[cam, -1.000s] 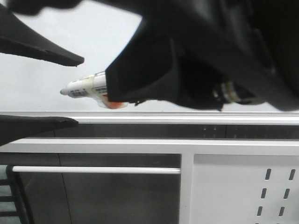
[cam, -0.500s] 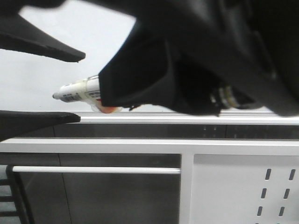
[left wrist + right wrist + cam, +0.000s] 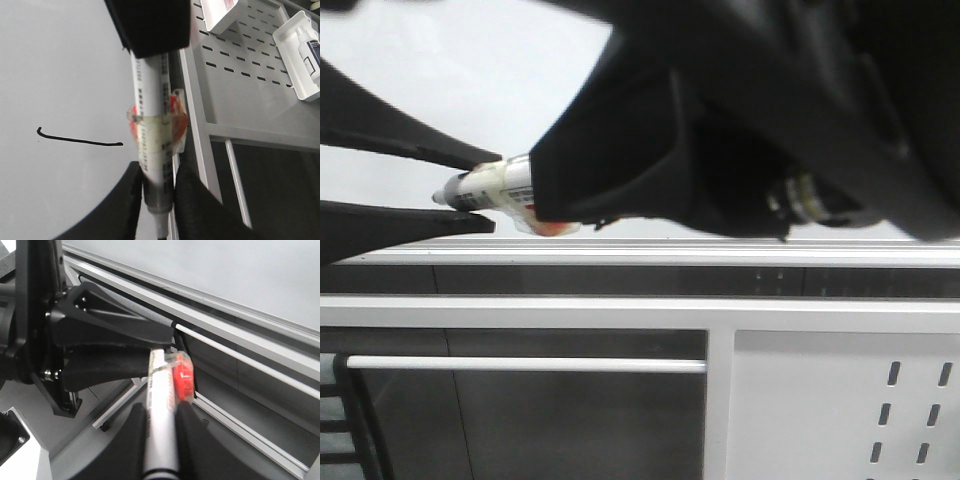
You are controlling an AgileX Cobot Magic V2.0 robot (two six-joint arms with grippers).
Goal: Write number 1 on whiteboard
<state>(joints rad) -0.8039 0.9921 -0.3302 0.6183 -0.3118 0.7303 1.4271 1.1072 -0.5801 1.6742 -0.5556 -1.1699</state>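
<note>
Across the whiteboard [image 3: 55, 75] runs the number 1 [image 3: 79, 140], a thin black stroke with a small hook at one end, lying beside my marker [image 3: 152, 150] and not touching it. In the front view the stroke is hidden behind my arms; only the pale board [image 3: 440, 90] and its silver bottom rail show there.

My left pincer [image 3: 159, 200] is closing on the marker near its tip end; its fingers [image 3: 131, 200] are on either side of the barrel. From the front, the same pincer [image 3: 470, 195] shows two dark fingers closing around the white barrel [image 3: 498, 184], tip pointing back between them.

My right pincer [image 3: 161, 425] grips the other end of the same marker [image 3: 161, 400], fingers tight against the barrel. Clear tape holding a red-orange tab [image 3: 182, 380] wraps the marker's middle; it shows too in the left wrist view [image 3: 172, 117].

Below the board's rail sits a white perforated panel [image 3: 840, 410]. White trays [image 3: 302, 55] hang on that panel, one holding a small bottle [image 3: 309, 47].
</note>
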